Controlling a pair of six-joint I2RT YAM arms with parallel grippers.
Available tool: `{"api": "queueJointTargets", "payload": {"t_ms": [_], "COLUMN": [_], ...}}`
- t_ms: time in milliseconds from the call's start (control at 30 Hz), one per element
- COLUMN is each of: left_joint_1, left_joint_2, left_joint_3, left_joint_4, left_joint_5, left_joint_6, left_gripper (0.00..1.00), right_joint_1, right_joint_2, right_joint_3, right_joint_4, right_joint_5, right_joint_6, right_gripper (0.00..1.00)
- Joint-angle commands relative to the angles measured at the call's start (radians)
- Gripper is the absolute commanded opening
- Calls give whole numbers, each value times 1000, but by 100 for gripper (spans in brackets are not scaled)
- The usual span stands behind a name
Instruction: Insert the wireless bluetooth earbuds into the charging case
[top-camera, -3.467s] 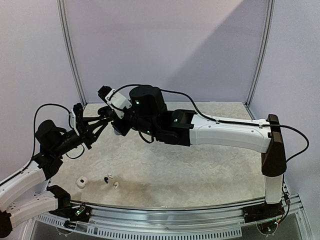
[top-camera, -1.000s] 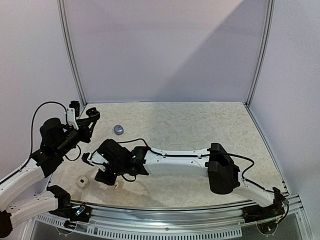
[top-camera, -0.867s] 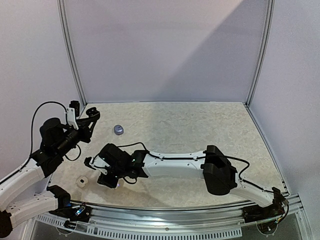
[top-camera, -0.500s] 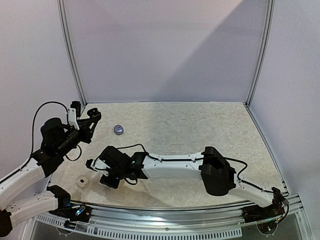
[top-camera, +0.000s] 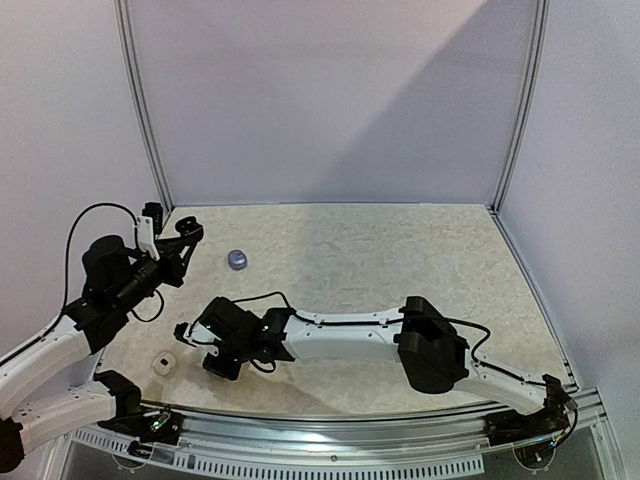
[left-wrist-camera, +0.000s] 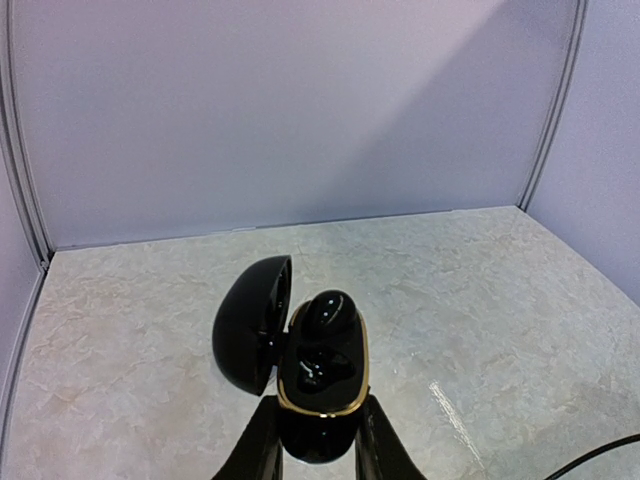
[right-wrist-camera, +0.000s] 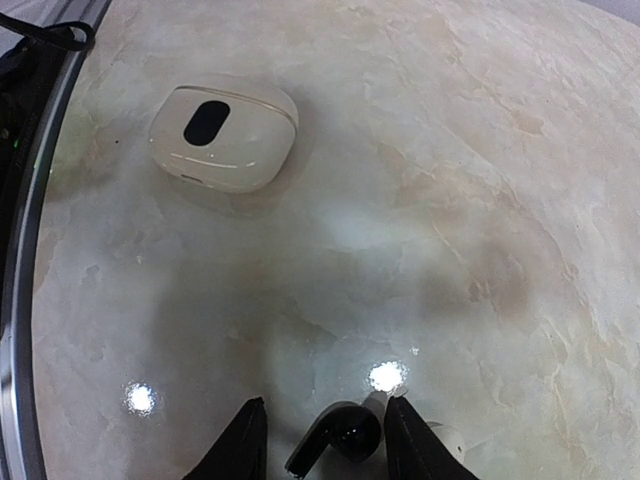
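Soft, even light falls from overhead. A diagonal shadow cuts the back wall (top-camera: 330, 100), which is darker at its upper right. In the right wrist view the glossy counter (right-wrist-camera: 480, 150) shows two glare spots near the bottom edge and a broad soft shadow across the middle. Every view is sharp.

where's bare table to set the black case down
Free: the right half of the table, from the right arm back to the wall, and the middle right of the lavender case. Crowded: the near-left corner, where the white case, right hand and black earbud sit.
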Motion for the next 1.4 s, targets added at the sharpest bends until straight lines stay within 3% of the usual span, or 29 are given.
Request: {"api": "queueJointTargets", "payload": {"t_ms": [0,133,633,833,1100,1367], "left_joint_1": [9,10,9,9,10,9], "left_joint_2": [2,4,1,2,3,8], "left_joint_3": [-17,-18,-20,-21,-19,-20], "left_joint_4": [20,20,23,24,22,27], "left_joint_5": [4,4,4,4,29,37], "left_joint_6": [-1,0,8,8,8,7], "left_gripper": [0,0,0,0,0,0], "right_joint_1": [6,7,10,10,11,13], "right_joint_2": [40,31,-62,-52,-33,-52], "right_joint_3": [15,13,-56,-58,-59,-63], "right_joint_4": [-64,-83,-92,-118,-186,-254], "right_joint_5": [23,18,-41,-15,51,51], "right_joint_6": [-2,-14,-82,-74,-76,-50], "right_gripper": [38,29,14,25,31,27]}}
